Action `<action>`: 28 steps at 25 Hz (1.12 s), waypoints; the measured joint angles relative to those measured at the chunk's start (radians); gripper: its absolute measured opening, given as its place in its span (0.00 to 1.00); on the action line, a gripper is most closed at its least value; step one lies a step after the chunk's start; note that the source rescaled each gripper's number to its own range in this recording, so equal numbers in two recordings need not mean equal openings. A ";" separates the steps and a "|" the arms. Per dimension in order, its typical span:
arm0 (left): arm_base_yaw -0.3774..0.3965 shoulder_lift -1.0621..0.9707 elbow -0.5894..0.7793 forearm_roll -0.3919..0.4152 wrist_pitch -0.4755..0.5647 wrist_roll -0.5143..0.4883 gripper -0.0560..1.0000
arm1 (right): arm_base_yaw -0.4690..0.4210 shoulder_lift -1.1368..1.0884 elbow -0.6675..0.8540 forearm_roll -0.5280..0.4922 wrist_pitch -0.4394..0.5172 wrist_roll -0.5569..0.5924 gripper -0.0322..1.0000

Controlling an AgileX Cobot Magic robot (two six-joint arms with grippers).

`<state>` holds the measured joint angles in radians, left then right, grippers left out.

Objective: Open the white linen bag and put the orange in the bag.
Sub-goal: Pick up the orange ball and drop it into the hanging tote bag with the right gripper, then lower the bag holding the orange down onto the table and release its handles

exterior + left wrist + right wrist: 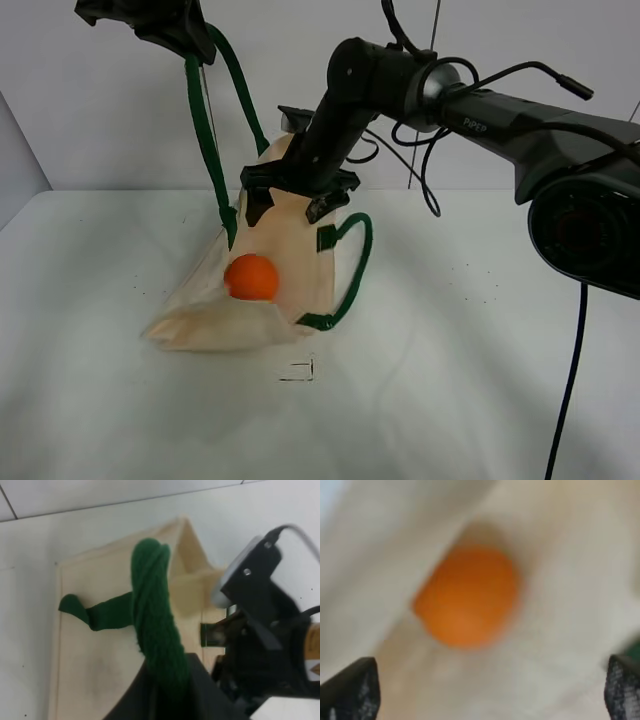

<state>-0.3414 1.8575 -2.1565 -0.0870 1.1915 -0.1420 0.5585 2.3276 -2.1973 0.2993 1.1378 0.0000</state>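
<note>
Since the white linen bag looks floppy, left gripper pinches its handle; right gripper is spread over the firm, roll-prone orange

The table is viewed from high up; the white linen bag (shared by all views) is looked down on closely from both wrists

Cream white linen bag with dark green handles; bright orange.

Matt cloth bag, fuzzy woven handle, smooth matt orange
</note>
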 joint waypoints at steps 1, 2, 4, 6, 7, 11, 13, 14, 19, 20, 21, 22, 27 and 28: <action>0.000 0.000 0.000 0.000 0.000 0.000 0.05 | 0.000 0.000 -0.029 -0.069 0.039 0.000 1.00; 0.000 0.000 0.000 0.000 0.000 0.000 0.05 | 0.000 0.000 -0.053 -0.142 0.056 0.017 1.00; 0.000 0.000 0.000 0.000 0.000 0.000 0.05 | 0.000 -0.008 -0.083 -0.261 0.070 0.033 1.00; 0.000 0.000 0.000 0.000 0.000 0.000 0.05 | -0.005 -0.014 -0.106 -0.315 0.072 0.043 1.00; 0.000 0.000 0.000 0.000 0.000 0.000 0.05 | -0.011 -0.015 -0.109 -0.323 0.072 0.044 1.00; 0.000 0.000 0.000 0.000 0.000 0.000 0.05 | -0.059 -0.014 -0.111 -0.328 0.074 0.047 1.00; 0.000 0.000 0.000 0.000 0.000 0.000 0.05 | -0.105 -0.011 -0.111 -0.327 0.074 0.046 1.00; 0.000 0.000 0.000 0.000 0.000 0.000 0.05 | -0.129 -0.009 -0.111 -0.327 0.074 0.045 1.00; 0.000 0.000 0.000 0.000 0.000 0.000 0.05 | -0.294 -0.002 -0.111 -0.327 0.074 0.035 1.00; 0.000 0.000 0.000 0.000 0.000 0.000 0.05 | -0.330 -0.002 -0.111 -0.327 0.074 0.035 1.00; 0.000 0.000 0.000 0.000 0.000 0.000 0.05 | -0.359 -0.002 -0.111 -0.327 0.074 0.034 1.00; 0.000 0.000 0.000 0.000 0.000 0.000 0.05 | -0.392 -0.002 -0.111 -0.326 0.074 0.032 1.00; 0.000 0.000 0.000 0.000 0.000 0.000 0.05 | -0.498 -0.002 -0.111 -0.309 0.074 0.028 1.00; 0.000 0.000 0.000 0.000 0.000 0.000 0.05 | -0.504 -0.002 -0.111 -0.307 0.074 0.028 1.00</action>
<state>-0.3414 1.8575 -2.1565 -0.0870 1.1915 -0.1420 0.0549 2.3256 -2.3087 -0.0074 1.2123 0.0275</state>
